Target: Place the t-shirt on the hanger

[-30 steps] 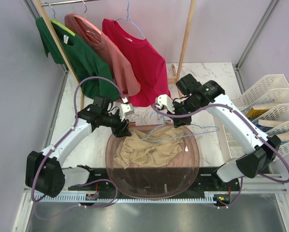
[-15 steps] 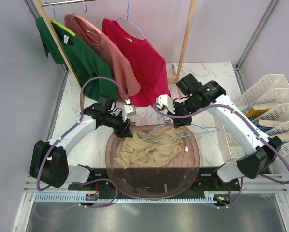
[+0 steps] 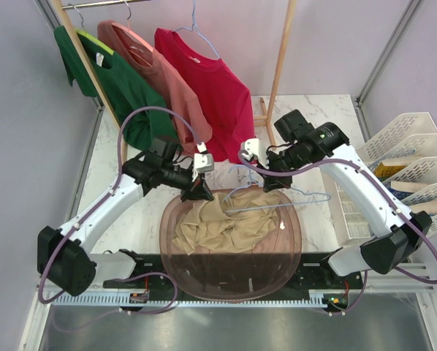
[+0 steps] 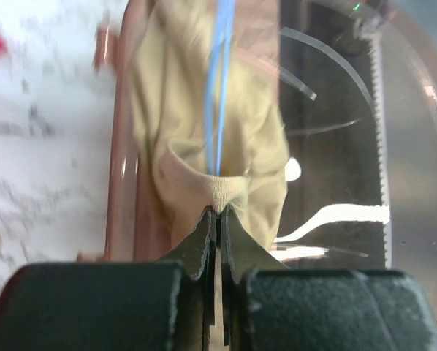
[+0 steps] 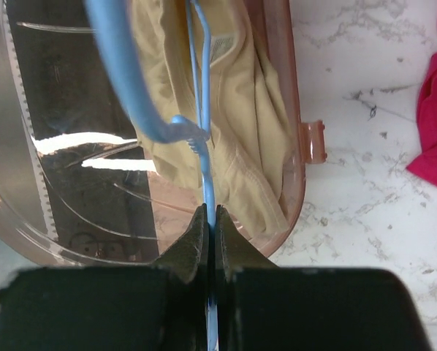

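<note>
Left gripper has swung inward and up, jaws pinching the tan t-shirt collar above the brown tub, right gripper clamped on the light-blue hanger, so threading looks barely begun, cloth mostly heaped below.

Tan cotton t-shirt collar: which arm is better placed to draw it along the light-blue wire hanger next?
Left, probably: the left tool pinches the tan cotton t-shirt at its ribbed collar, where the light-blue wire hanger enters; the right tool is shut on the hanger's wire.
</note>
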